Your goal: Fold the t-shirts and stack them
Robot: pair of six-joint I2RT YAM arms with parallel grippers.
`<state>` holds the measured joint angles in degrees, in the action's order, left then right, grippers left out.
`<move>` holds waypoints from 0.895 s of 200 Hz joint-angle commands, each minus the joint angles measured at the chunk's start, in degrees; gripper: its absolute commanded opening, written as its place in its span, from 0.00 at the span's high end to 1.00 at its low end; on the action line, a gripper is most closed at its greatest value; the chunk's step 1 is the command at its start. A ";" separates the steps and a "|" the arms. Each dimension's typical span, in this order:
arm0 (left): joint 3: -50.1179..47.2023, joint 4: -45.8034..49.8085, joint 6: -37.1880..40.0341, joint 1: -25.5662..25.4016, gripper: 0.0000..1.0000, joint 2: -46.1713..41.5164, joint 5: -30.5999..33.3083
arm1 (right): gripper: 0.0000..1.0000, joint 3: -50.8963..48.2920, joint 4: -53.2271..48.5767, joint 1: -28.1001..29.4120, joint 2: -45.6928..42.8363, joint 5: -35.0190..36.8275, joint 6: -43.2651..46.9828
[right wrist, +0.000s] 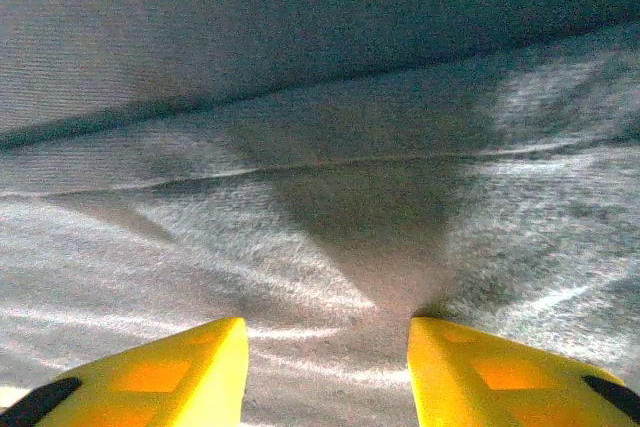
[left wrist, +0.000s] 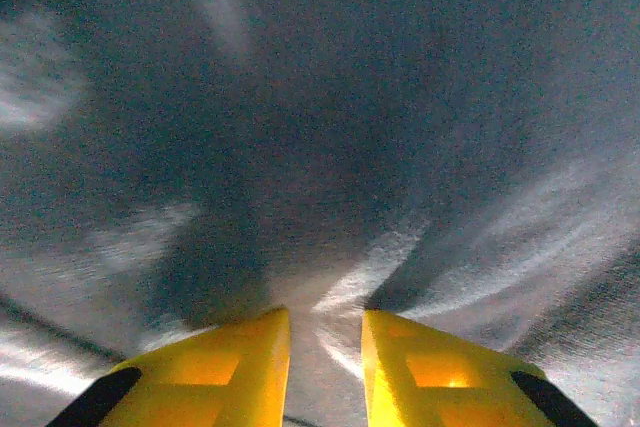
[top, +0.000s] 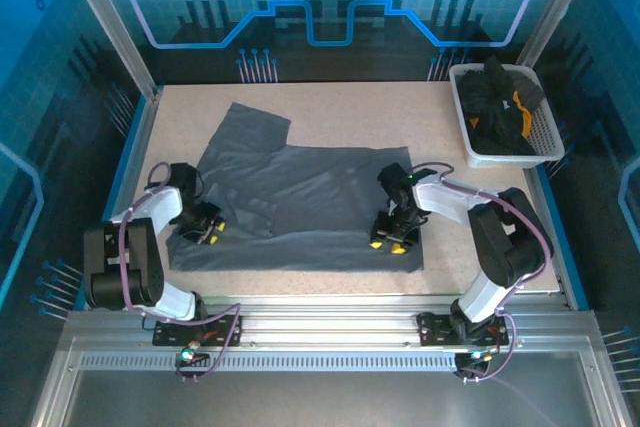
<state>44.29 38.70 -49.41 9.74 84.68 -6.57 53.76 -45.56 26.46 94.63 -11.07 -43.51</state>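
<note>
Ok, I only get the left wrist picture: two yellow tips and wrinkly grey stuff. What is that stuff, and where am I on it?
Observer: It's a plain slate-grey cloth t-shirt spread out on the speckled beige table. Your left pincer sits by its left edge, on the side near the arms.
Operator: Is the other pincer doing anything?
Observer: The right pincer is down on the shirt's near right corner, yellow fingers apart.
Operator: Are there more shirts?
Observer: Yes. There are black cloth shirts, one with an orange patch, heaped in a white plastic mesh basket at the table's far right corner.
</note>
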 commanded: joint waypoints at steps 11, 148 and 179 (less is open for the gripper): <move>16.08 3.24 -0.58 -3.29 0.68 2.00 6.14 | 0.46 5.41 4.48 -1.69 -5.88 -0.30 2.27; 84.85 -8.68 2.41 -1.30 0.55 59.27 6.56 | 0.46 24.17 4.10 -6.51 -4.58 -3.60 2.95; 90.40 -11.40 1.58 -1.39 0.54 65.05 7.56 | 0.46 19.87 3.99 -6.73 -8.63 -2.40 1.32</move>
<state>129.34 30.22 -47.72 8.49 146.50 -0.64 76.27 -40.32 20.21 90.13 -14.15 -40.25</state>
